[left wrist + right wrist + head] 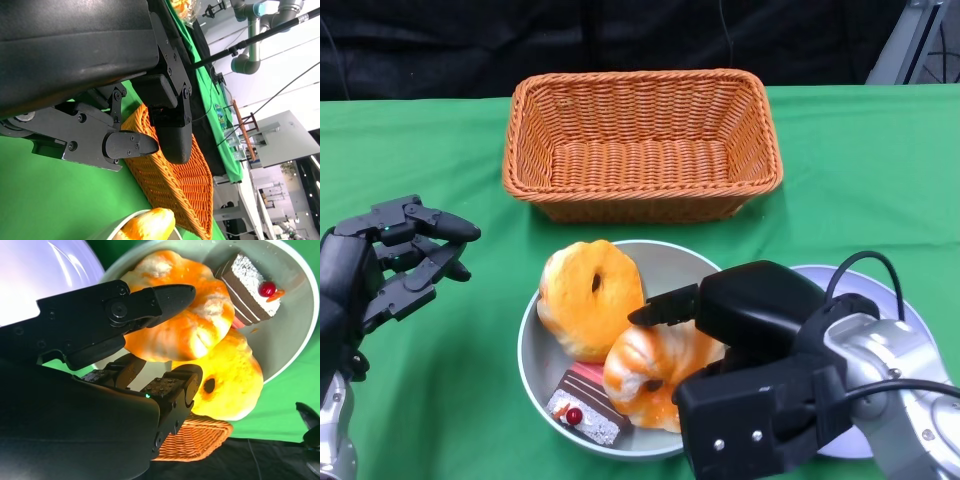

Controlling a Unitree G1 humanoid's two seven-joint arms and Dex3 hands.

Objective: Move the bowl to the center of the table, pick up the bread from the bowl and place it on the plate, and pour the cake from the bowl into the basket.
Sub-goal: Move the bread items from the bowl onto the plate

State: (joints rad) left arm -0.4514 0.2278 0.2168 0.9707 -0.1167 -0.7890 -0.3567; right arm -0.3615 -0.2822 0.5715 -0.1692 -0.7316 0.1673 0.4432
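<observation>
Bowl (535, 350) and all else sit on a green tabletop (870, 180), the largest surface in view. Toward its far edge stands a rectangular wicker basket (640, 145), nothing visible inside it. The grey bowl lies near the front, just in front of the basket but apart from it. To the bowl's right a pale plate (910, 310) shows, mostly hidden behind the right arm.

The right hand (720, 340) reaches into the bowl from the right — the right wrist view shows one finger over the top of the near bread (190, 335) and others below its side, so the hand is at that bread; whether it grips it firmly I cannot tell. The left hand (395, 260) hovers over the cloth to the left of the bowl, fingers closed, holding nothing.

Inside the bowl, a second bread (588, 295) with a dark hole in its middle rests against the far-left wall. A small slice of cake (585, 408) — dark layers, pale top, a red cherry — lies at the bowl's near edge, touching the near bread.
</observation>
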